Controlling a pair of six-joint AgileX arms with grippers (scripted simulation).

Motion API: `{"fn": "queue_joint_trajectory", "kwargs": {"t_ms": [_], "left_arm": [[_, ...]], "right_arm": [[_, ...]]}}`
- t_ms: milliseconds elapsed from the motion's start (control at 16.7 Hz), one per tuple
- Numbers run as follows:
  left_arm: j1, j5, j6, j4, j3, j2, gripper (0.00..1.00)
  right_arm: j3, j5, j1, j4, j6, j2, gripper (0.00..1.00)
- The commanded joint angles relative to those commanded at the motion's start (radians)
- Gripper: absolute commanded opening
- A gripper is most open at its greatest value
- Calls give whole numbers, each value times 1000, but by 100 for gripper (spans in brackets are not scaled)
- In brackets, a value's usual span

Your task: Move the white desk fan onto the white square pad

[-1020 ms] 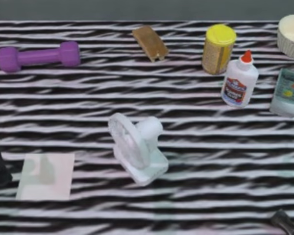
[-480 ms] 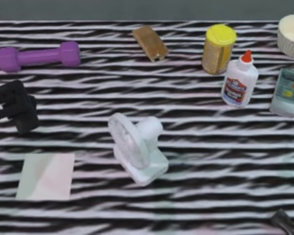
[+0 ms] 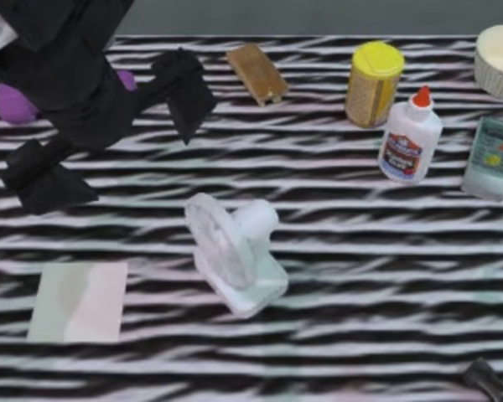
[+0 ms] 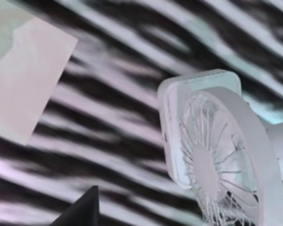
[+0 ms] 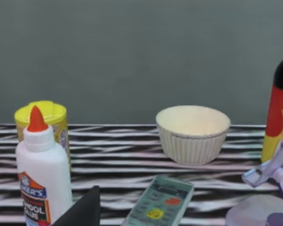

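One white desk fan (image 3: 235, 253) below open left jaws (image 3: 117, 134)

White desk fan (image 3: 235, 251) upright mid-table, white square pad (image 3: 78, 301) well left

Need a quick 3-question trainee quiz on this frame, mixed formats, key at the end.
1. True or false: the white desk fan already stands on the white square pad.
2. Multiple choice: which arm is out over the table near the fan? A) left arm, with the left gripper up and to the left of the fan in the top view; B) right arm; C) both.
3. Fill in: the bottle with the red cap beside the yellow-lidded jar is a ____ bottle.

Key: 1 false, the fan stands on the striped cloth, apart from the pad. 2 A; the right gripper sits parked at the lower right corner. 3 glue.
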Motion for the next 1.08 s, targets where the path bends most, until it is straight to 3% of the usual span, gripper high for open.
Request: {"fn": "queue_joint_trajectory", "kwargs": {"t_ms": [420,1080], "left_arm": [[-130,1,-269,-287,386,399,100],[-137,1,-287,-245,345,423,100]], "right_arm": [[0,0,0,0,0,0,100],[0,0,0,0,0,0,100]]}}
